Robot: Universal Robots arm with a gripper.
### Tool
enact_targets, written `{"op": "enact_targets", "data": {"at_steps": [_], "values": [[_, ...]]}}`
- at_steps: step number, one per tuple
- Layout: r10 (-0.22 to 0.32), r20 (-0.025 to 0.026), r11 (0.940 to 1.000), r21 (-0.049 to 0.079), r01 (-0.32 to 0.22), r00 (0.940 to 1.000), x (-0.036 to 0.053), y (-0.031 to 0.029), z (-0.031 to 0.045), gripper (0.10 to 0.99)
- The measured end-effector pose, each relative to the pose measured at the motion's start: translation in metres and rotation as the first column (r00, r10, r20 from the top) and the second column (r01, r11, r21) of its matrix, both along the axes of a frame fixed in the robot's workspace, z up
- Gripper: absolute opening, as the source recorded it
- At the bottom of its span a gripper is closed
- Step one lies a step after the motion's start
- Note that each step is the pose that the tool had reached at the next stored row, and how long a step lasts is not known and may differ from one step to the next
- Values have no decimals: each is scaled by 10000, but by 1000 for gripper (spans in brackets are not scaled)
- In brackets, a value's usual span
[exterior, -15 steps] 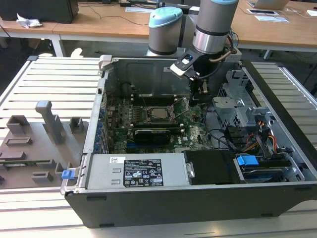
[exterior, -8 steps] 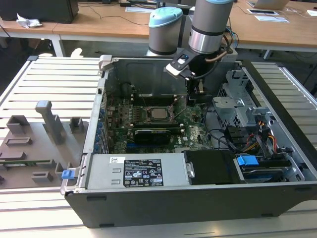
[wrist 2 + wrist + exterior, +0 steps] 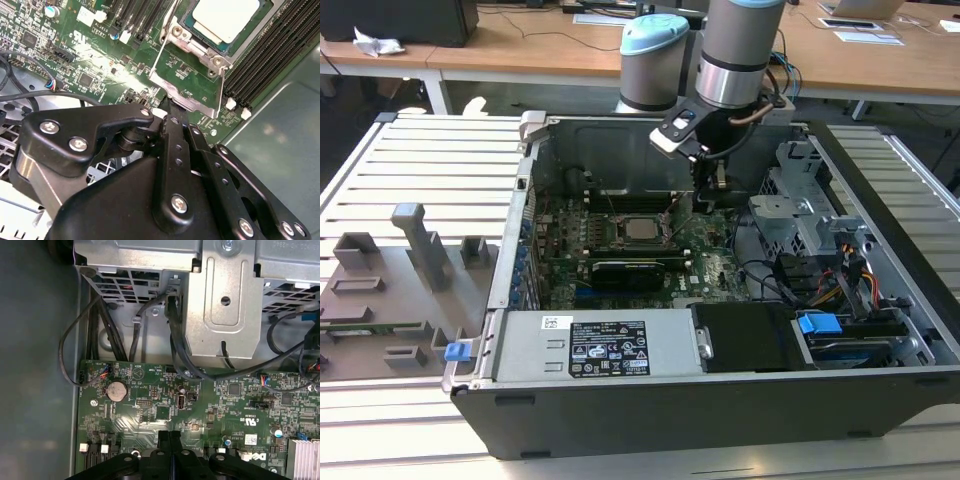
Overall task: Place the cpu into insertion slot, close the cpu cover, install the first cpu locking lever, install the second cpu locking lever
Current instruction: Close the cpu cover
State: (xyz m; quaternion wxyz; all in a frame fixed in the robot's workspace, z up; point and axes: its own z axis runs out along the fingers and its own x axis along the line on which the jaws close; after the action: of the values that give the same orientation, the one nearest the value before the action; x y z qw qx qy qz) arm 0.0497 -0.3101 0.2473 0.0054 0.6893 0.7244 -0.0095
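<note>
Wooden desks stand behind a slatted metal table (image 3: 430, 150) bearing an open case (image 3: 620, 420). At the exterior view's left lies a grey fixture tray (image 3: 380, 300). Farther right, the cpu (image 3: 642, 228) sits in the slot (image 3: 200, 47), with the cover (image 3: 190, 97) swung open toward the gripper (image 3: 170, 111). Its fingers are pressed together with nothing seen between them, the tip at the cover's free edge. Closing it well, I judge, means pushing that edge over squarely while keeping off the cpu top and the thin levers (image 3: 159, 50). At the exterior view's right stands a drive cage (image 3: 790, 215).
</note>
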Motion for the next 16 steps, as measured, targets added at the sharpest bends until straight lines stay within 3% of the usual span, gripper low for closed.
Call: {"op": "enact_targets", "data": {"at_steps": [16], "values": [[0, 0, 10000, 0, 0, 10000, -122, 0, 0, 106]]}}
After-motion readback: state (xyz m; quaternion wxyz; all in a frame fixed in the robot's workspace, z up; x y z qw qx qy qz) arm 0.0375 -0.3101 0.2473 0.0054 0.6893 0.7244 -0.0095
